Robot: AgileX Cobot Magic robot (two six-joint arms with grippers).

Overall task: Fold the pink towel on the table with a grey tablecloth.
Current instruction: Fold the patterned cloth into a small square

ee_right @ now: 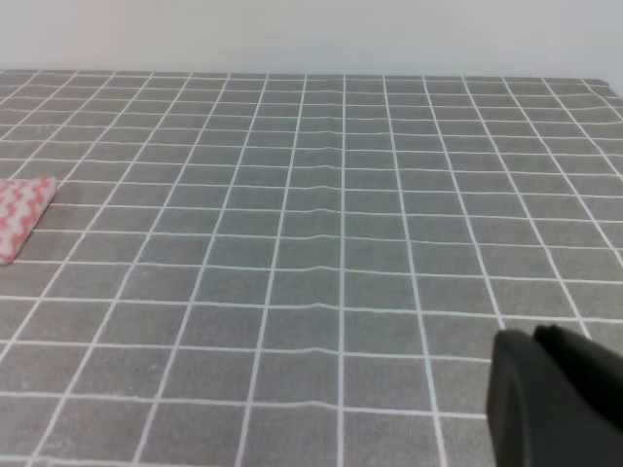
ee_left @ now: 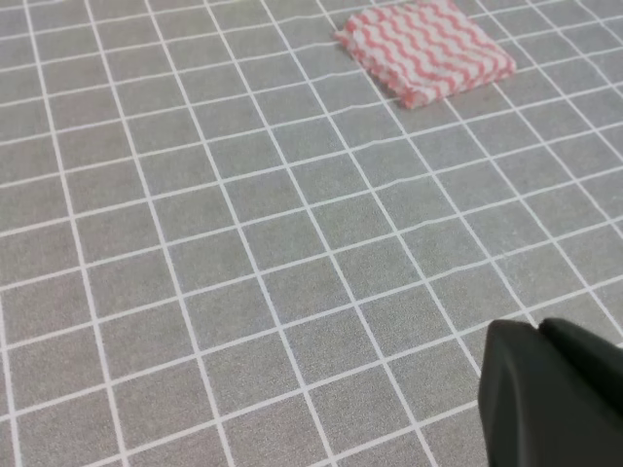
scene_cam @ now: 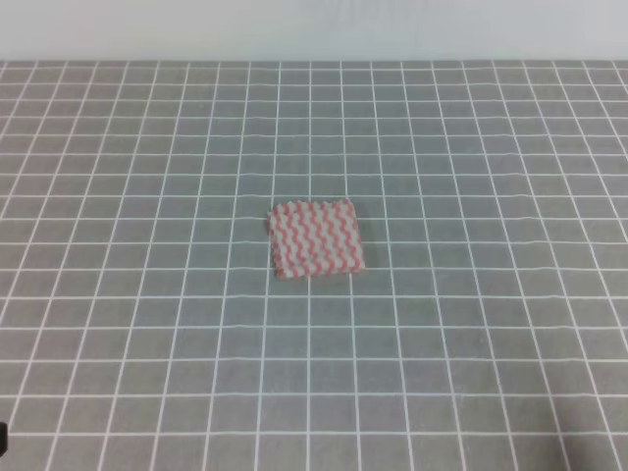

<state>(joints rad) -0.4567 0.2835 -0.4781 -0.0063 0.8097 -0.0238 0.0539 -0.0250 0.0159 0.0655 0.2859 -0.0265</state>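
Note:
The pink towel [scene_cam: 316, 238] lies flat as a small compact square in the middle of the table with a grey tablecloth [scene_cam: 471, 324], and neither gripper touches it. In the left wrist view the towel [ee_left: 425, 49] sits far ahead at the top right, with layered edges showing along its near side. My left gripper [ee_left: 541, 336] is low at the bottom right, its dark fingers pressed together, holding nothing. In the right wrist view only a corner of the towel [ee_right: 19, 216] shows at the left edge. My right gripper [ee_right: 535, 336] is likewise shut and empty.
A pale wall [scene_cam: 314, 29] runs behind the table's far edge. A small dark bit [scene_cam: 3, 439] shows at the lower left edge of the exterior view. Grid cloth surrounds the towel on all sides.

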